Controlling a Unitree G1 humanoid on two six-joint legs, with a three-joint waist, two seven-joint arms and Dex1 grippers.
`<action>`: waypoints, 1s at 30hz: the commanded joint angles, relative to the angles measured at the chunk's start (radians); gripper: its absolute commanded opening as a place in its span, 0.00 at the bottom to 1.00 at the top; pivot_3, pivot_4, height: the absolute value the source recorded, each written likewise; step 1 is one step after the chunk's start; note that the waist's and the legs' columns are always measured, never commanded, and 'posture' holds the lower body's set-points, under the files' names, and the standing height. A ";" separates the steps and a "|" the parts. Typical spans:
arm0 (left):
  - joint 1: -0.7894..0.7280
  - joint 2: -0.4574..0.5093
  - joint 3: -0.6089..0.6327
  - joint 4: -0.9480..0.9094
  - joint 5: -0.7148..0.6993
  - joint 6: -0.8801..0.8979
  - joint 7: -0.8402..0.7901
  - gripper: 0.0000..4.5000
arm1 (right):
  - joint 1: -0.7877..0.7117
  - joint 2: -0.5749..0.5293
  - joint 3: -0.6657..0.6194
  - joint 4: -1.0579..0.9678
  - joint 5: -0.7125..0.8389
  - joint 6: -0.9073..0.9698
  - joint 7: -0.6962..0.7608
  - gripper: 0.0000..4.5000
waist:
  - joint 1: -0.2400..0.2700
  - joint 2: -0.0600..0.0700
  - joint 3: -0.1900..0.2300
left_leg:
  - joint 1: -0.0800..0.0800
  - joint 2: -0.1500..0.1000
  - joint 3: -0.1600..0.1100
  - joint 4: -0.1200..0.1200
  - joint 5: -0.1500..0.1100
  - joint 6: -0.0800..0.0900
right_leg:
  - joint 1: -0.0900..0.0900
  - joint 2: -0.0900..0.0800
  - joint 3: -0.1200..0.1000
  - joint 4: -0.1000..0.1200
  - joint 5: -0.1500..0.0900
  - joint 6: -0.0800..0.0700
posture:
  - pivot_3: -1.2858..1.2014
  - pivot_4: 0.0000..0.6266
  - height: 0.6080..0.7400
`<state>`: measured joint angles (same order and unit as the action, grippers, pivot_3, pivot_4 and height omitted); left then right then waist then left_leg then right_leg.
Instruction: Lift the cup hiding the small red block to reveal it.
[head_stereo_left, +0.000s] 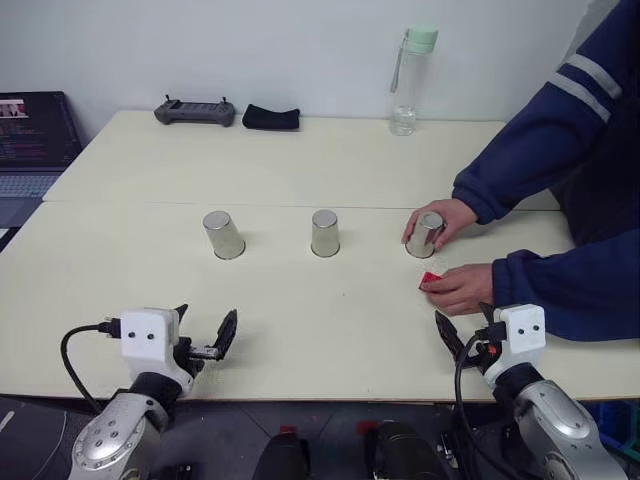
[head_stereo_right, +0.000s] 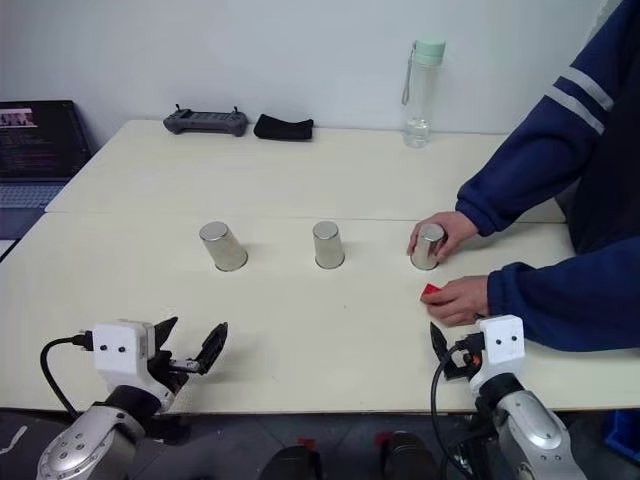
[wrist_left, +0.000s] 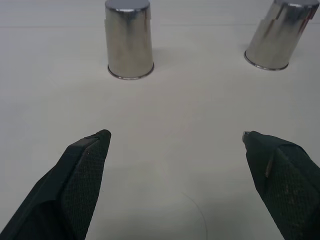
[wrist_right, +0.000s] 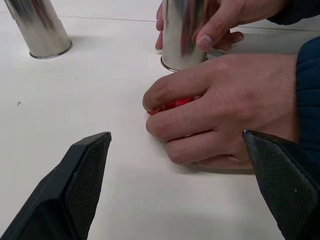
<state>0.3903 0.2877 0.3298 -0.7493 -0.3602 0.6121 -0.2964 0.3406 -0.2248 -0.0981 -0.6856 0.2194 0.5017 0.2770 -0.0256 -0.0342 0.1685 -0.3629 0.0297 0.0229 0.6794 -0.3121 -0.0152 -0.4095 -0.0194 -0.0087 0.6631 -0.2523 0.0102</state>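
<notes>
A: red block (head_stereo_left: 430, 279) not hidden yet, under a person's hand (head_stereo_left: 460, 288) just beside the right-hand cup (head_stereo_left: 427, 235), held by the other hand

B: nearest right tool (wrist_right: 175, 165), ahead of it; both tools gaping, empty; left tool (wrist_left: 175, 150) faces other cups

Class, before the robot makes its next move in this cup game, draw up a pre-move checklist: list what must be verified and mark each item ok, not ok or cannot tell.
1. Three cups upside down on the table: ok for the left cup and middle cup; the right cup is gripped by a person's hand.
2. Small red block hidden under a cup: not ok, it lies under the person's other hand.
3. Person's hands away from the cups: not ok.
4. Left tool open, holding nothing: ok.
5. Right tool open, holding nothing: ok.
</notes>
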 joint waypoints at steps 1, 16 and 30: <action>0.005 0.014 0.011 -0.049 -0.037 0.001 -0.014 1.00 | 0.007 -0.010 -0.022 -0.018 0.011 -0.047 0.010 0.99 | 0.000 0.000 0.000 | 0.000 0.000 0.000 0.000 0.000 0.000 | 0.000 0.000 0.000 0.000 0.000 0.000 | 0.52 0.24 1.00; 0.021 0.092 0.111 -0.014 -0.137 -0.022 -0.081 1.00 | 0.053 -0.039 -0.060 0.098 0.057 -0.202 0.107 0.99 | 0.001 0.000 0.000 | 0.000 0.000 0.000 -0.001 0.000 0.000 | 0.000 0.000 0.000 -0.001 -0.003 -0.005 | 0.52 0.24 1.00; 0.053 0.135 0.177 0.035 -0.188 -0.062 -0.156 1.00 | 0.130 -0.056 -0.081 0.248 0.133 -0.408 0.265 0.99 | 0.002 0.001 0.000 | 0.000 0.001 0.000 -0.001 0.000 0.000 | 0.000 -0.001 0.000 -0.001 -0.004 -0.007 | 0.52 0.24 1.00</action>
<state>0.4382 0.4158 0.4849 -0.7044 -0.5322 0.5754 -0.4455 0.4620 -0.2805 -0.1667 -0.4347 0.3352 0.1362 0.5217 -0.0235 -0.0336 0.1689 -0.3631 0.0305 0.0229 0.6785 -0.3122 -0.0152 -0.4100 -0.0200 -0.0090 0.6623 -0.2568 0.0029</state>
